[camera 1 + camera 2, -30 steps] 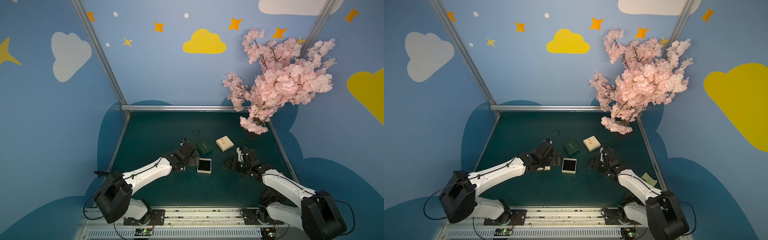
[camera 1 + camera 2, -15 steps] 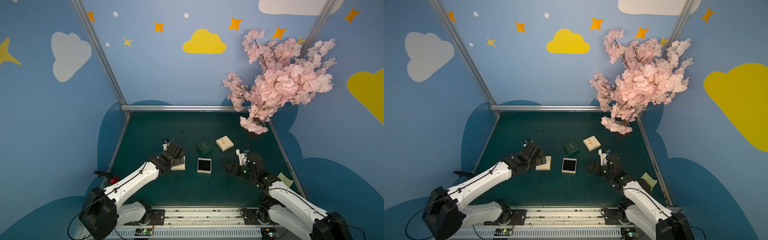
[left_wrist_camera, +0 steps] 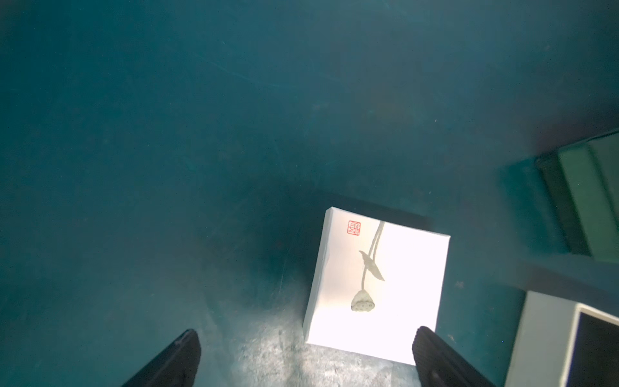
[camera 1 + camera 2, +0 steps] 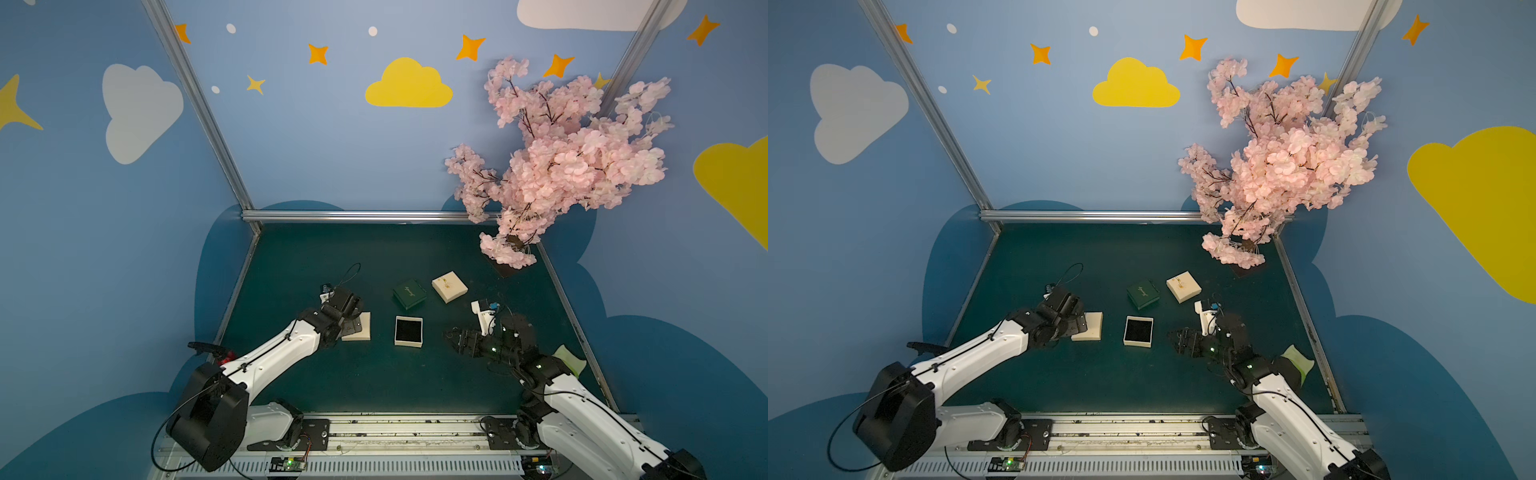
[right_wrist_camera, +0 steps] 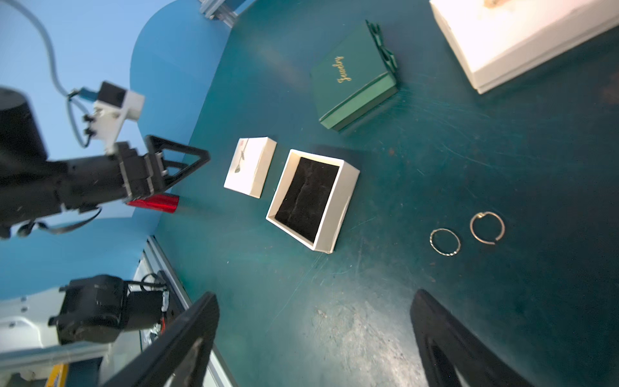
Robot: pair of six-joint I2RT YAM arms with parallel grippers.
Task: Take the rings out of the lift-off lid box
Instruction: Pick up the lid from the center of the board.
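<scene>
Both arms have drawn back — the box (image 5: 311, 197), ahead of the right gripper (image 5: 315, 301), shows only bare dark lining. The rings (image 5: 444, 242) lie on the mat (image 5: 368, 318) just before its wide, empty jaws. The left gripper (image 3: 306, 335), also wide, has released the lid (image 3: 375, 284) — the task seems unfinished.

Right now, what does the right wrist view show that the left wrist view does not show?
Only the right wrist view: two thin silvery metal rings lying on the teal mat, and the gold word Jewelry on the dark green box. Only the left wrist view: the lotus drawing on the white square lid, up close. Both: that lid, the open white box with black lining, the green box.
</scene>
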